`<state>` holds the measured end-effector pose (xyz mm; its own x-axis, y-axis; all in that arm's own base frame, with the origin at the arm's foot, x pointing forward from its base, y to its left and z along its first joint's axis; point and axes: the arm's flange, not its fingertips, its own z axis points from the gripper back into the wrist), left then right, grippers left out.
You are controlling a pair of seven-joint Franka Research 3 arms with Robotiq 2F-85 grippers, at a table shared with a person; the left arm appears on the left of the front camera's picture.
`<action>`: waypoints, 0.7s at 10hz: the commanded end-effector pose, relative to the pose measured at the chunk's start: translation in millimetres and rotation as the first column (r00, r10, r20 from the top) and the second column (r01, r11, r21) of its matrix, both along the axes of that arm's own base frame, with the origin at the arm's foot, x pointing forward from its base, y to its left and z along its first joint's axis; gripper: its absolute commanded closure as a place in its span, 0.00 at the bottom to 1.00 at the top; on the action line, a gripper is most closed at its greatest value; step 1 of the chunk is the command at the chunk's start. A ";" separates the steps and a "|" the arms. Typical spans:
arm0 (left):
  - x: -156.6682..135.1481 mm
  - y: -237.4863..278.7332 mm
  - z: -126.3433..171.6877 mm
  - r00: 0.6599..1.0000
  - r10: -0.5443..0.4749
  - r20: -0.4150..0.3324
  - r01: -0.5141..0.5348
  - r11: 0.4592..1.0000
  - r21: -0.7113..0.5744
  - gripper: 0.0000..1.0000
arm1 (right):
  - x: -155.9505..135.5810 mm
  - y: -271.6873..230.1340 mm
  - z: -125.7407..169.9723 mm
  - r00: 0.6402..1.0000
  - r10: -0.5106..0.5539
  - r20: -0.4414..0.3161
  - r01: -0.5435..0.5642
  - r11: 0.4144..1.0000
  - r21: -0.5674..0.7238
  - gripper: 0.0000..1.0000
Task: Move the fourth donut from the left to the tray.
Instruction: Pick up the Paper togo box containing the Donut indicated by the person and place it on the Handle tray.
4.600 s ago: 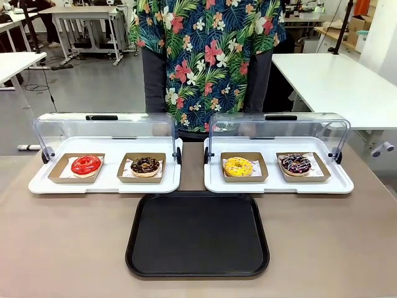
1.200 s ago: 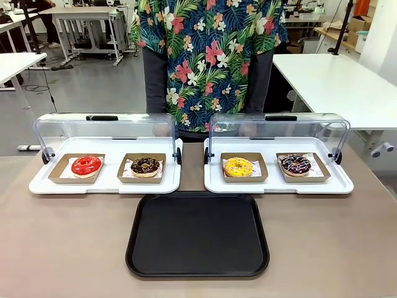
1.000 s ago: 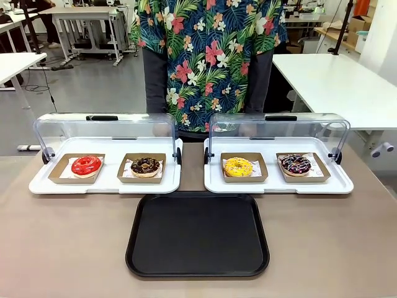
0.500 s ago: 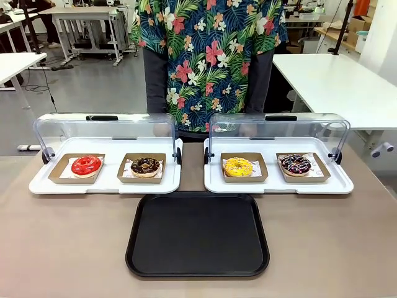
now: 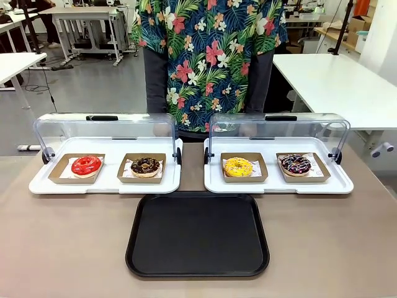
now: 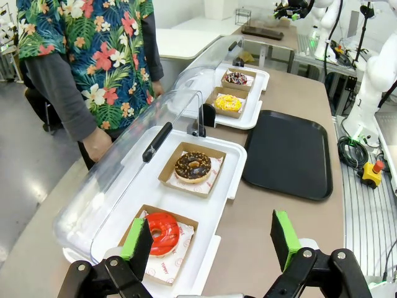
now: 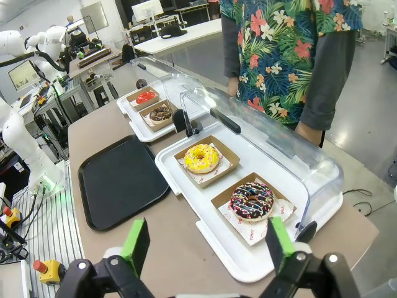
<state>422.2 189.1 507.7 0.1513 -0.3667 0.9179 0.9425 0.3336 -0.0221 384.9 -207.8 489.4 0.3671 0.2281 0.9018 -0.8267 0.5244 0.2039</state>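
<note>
Left gripper: jaws spread wide with nothing between them, hanging high over the left end of the table.
Right gripper: also wide open and empty, high over the right end of the table, with the fourth donut below and ahead of it.
Change: none. Across the front-view pictures every donut, lid and tray sits exactly where it was, and no arm has come into that view.
Tray: black and bare, nearest the robot at the middle of the table, just in front of the gap between the two white display trays.
Fourth donut: dark glaze with pink and white stripes, in its cardboard holder, at the right end of the right display tray. It is not yet picked up.
Neighbour: the yellow donut sits just to its left in a holder of its own.
Lid: clear dome pushed back, open on the robot's side.
Person: stands behind the display trays with hands down, away from the donuts.
Meaning: the task looks unstarted. The right gripper is probably the one to reach in, grasp the holder by its edge and carry it to the tray, keeping clear of the lid.
</note>
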 end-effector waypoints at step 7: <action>0.8 0.3 1.6 1.000 -0.005 0.003 0.005 1.000 -0.002 0.00 | 0.8 0.9 0.8 1.000 0.004 0.024 -0.004 1.000 0.013 0.00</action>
<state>422.2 189.1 507.7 0.1513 -0.3667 0.9179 0.9425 0.3336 -0.0221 384.9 -207.8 489.4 0.3671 0.2281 0.9018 -0.8267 0.5244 0.2039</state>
